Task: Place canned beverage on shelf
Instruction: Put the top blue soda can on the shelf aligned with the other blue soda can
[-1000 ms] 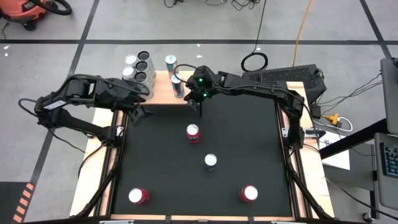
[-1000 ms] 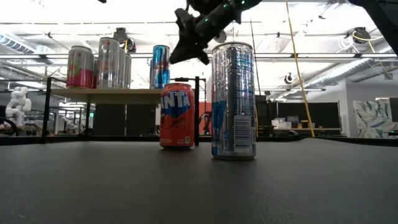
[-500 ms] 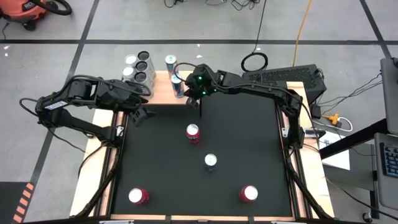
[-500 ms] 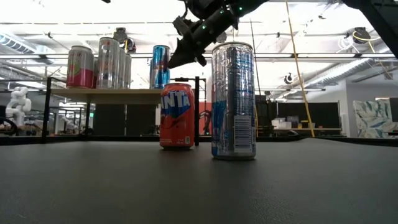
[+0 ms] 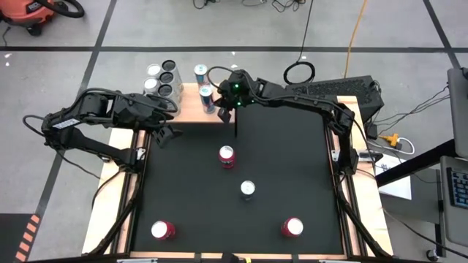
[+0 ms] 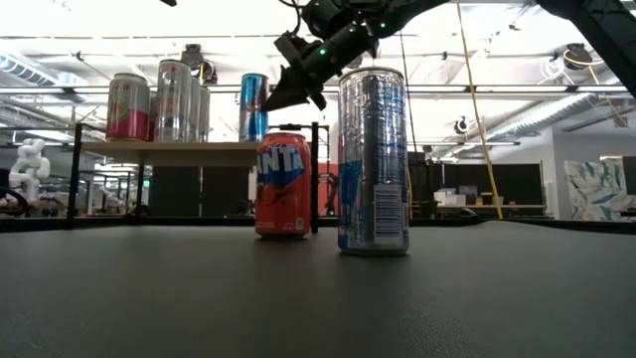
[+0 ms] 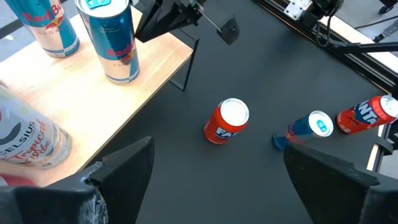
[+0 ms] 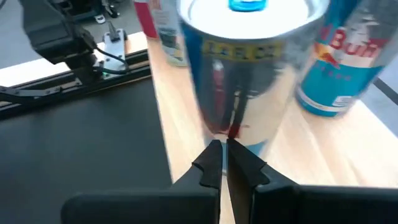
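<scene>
On the shelf, just ahead of the right gripper with fingers pressed together and empty, one upright blue-and-silver can: likely rigid, smooth, slippery, best clasped mid-body; left gripper fingers spread, waiting beside the shelf.

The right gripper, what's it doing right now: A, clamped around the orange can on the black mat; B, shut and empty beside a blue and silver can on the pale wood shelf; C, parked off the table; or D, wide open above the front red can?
B: the right gripper has its fingers pressed together with nothing between them, right by the blue and silver can standing on the pale wood shelf.
</scene>
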`<state>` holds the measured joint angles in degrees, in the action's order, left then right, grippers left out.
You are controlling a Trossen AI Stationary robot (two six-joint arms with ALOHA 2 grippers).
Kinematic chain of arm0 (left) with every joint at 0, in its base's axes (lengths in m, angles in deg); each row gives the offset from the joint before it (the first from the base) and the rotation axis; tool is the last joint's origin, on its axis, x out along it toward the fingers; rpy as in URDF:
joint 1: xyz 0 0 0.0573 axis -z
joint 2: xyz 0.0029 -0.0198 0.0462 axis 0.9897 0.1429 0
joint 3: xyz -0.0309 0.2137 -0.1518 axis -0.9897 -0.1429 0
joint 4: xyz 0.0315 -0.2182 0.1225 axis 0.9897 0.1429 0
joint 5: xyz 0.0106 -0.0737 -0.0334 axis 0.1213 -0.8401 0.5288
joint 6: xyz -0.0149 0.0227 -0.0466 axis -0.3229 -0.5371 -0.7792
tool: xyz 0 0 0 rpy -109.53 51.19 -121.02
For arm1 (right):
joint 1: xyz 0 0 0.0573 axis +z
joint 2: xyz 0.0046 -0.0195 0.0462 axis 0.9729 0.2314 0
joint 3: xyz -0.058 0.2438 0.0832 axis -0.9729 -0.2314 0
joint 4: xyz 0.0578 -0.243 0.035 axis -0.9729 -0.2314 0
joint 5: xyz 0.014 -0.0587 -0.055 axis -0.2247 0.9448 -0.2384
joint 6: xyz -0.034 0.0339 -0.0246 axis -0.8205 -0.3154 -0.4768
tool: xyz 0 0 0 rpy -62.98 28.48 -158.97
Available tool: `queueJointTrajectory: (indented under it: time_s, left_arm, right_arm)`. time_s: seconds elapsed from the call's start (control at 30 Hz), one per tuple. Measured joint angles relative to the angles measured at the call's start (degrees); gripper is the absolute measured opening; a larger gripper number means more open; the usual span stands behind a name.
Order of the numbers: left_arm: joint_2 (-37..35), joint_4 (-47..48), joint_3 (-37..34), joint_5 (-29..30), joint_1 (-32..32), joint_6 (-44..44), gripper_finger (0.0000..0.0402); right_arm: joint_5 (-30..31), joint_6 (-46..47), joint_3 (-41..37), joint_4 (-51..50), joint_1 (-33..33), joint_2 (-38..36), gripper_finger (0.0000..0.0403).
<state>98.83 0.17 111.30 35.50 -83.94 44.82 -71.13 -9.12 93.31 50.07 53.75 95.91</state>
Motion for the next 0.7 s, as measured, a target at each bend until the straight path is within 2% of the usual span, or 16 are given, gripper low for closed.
queueJointTrajectory:
  time_s: [0.17,0.33,0.53,0.7]
  left_arm:
    - [0.00,0.02,0.00,0.06,0.00,-0.01,0.0361]
    - [0.00,0.78,0.00,0.16,0.00,-0.04,0.0361]
    - [0.00,0.72,0.00,0.83,0.00,0.00,0.0361]
    - [0.00,0.72,0.00,0.83,0.00,-0.31,0.0361]
  right_arm:
    - [-0.09,0.75,0.00,-0.93,-0.26,0.00,0.0000]
    - [-2.60,7.00,0.00,-2.15,1.71,0.09,0.0000]
    - [3.20,7.13,0.02,3.37,3.88,1.71,0.0000]
    - [4.68,6.61,0.02,1.12,2.89,1.81,0.0000]
